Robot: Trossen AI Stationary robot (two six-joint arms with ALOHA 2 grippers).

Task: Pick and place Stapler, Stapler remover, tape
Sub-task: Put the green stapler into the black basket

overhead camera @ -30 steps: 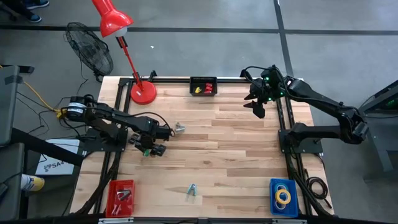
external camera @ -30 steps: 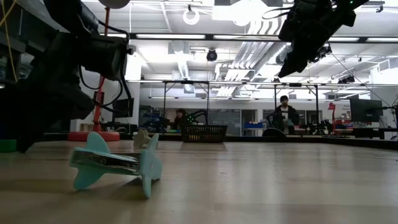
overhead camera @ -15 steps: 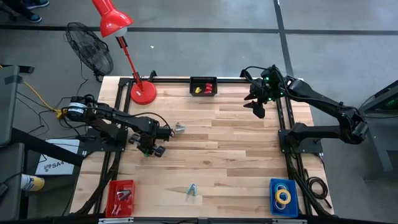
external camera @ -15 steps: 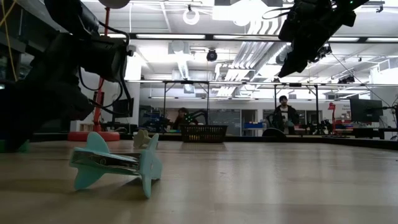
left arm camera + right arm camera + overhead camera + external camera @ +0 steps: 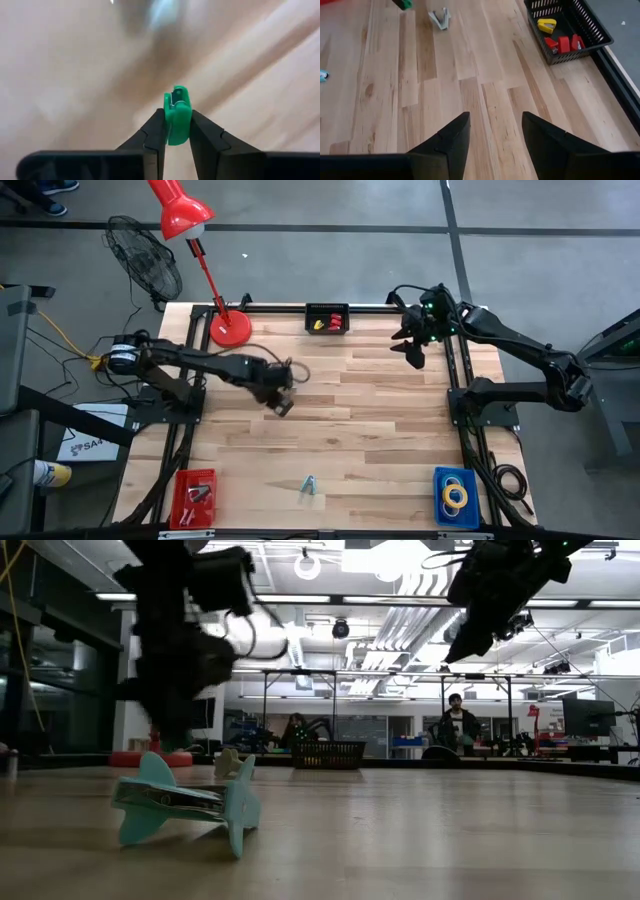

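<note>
My left gripper (image 5: 177,120) is shut on a small green stapler (image 5: 177,100) and hangs over the left middle of the table (image 5: 283,404), fingers pointing steeply down. The stapler also shows as a green speck in the right wrist view (image 5: 406,4). A grey staple remover (image 5: 440,19) lies on the wood just beside it. A light blue staple remover (image 5: 309,486) lies near the front edge. Tape rolls (image 5: 456,496) lie in a blue bin at the front right. My right gripper (image 5: 495,120) waits open, high over the far right of the table (image 5: 414,352). My left gripper pinches the green stapler by its two flat sides (image 5: 172,122) between its two fingers. The fingers come from above, pointing down. The stapler's end sticks out past the fingertips, and the stapler is lifted clear of the table.
A black basket (image 5: 327,318) with yellow and red staplers stands at the far edge. At the front left corner is a red bin (image 5: 195,498) holding staple removers. A red lamp's base (image 5: 230,328) stands at the far left. Bare wood lies across the table's middle.
My left gripper has shut on the green stapler, lifted it off the table and carried it toward the right and a little toward the far edge, rolling its wrist on the way. It now hangs beside the grey staple remover.
</note>
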